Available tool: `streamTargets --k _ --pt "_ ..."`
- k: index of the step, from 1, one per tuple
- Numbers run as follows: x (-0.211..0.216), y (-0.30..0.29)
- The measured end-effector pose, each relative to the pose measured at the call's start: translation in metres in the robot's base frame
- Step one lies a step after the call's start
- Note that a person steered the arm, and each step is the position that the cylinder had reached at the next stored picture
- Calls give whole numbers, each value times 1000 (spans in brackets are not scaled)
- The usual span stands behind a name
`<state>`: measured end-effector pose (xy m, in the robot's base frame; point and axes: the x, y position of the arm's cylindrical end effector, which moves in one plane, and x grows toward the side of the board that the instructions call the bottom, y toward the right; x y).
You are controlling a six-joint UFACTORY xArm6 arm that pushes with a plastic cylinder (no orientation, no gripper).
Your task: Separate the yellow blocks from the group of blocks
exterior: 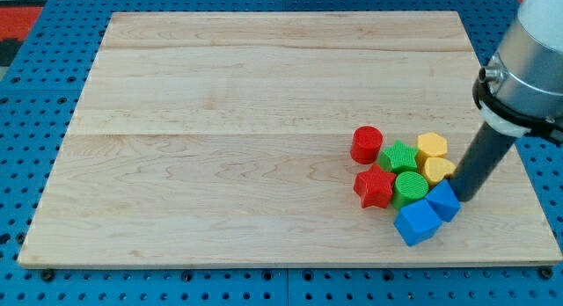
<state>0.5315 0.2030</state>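
Our tip (464, 199) rests at the cluster's right edge, touching the smaller blue block (444, 200). With only a rod, we pinch nothing. The two yellow blocks (432, 147) (439, 170) sit at the cluster's far right, beside the green star (399, 156).

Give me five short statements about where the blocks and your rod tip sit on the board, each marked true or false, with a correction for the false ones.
1. My tip is at the cluster's right edge, beside the smaller blue block. True.
2. The two yellow blocks sit at the cluster's left. False: the upper yellow block and lower yellow block are on its right.
3. The red cylinder is the cluster's upper-left block. True.
4. The red star lies right of the green cylinder. False: it lies left.
5. The larger blue cube is nearest the view's top. False: it is nearest the bottom.
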Motion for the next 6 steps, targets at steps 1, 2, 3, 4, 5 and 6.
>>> streamTargets --k 1,2,3,4,5,6 --pt "-30 -8" --pt "1 -4" --pt "3 -33" --pt "-7 -54" --pt "-34 -46" --pt "-58 -30"
